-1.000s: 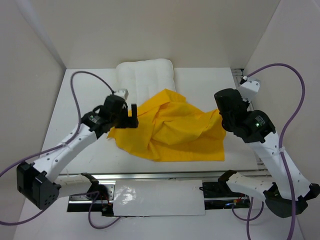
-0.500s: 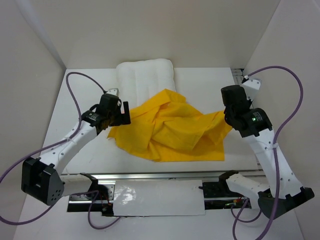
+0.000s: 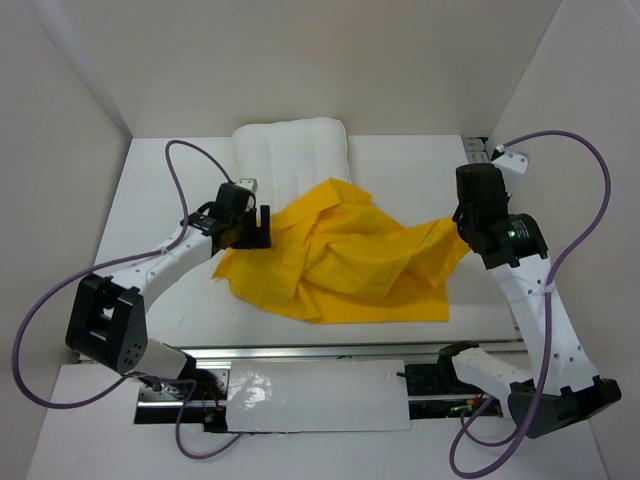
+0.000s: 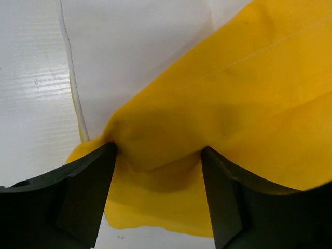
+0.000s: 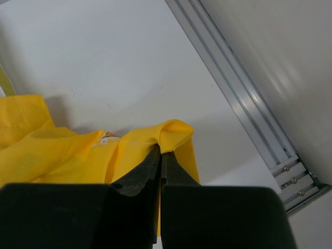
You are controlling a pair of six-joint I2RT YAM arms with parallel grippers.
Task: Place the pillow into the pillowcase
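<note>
Left gripper [image 4: 158,150] — fingers [image 4: 78,197] wide — straddles a pillowcase [image 3: 350,260] fold beside the pillow [image 3: 290,150]. Right gripper [image 5: 160,155] pinches its corner near the rail [image 5: 233,88].

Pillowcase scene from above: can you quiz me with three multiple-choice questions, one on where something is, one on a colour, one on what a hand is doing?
1. Where is the pillow?
A. At the table's far end
B. By the arm bases
C. On the floor

2. What colour is the pillowcase?
A. Blue
B. Yellow
C. Green

3. What is the right hand doing?
A. Hanging open and empty
B. Gripping the pillow
C. Pinching a pillowcase fold

Answers:
1 A: the top view shows it at the far edge.
2 B: it is bright yellow in every view.
3 C: the right wrist view shows it shut on yellow cloth.
</note>
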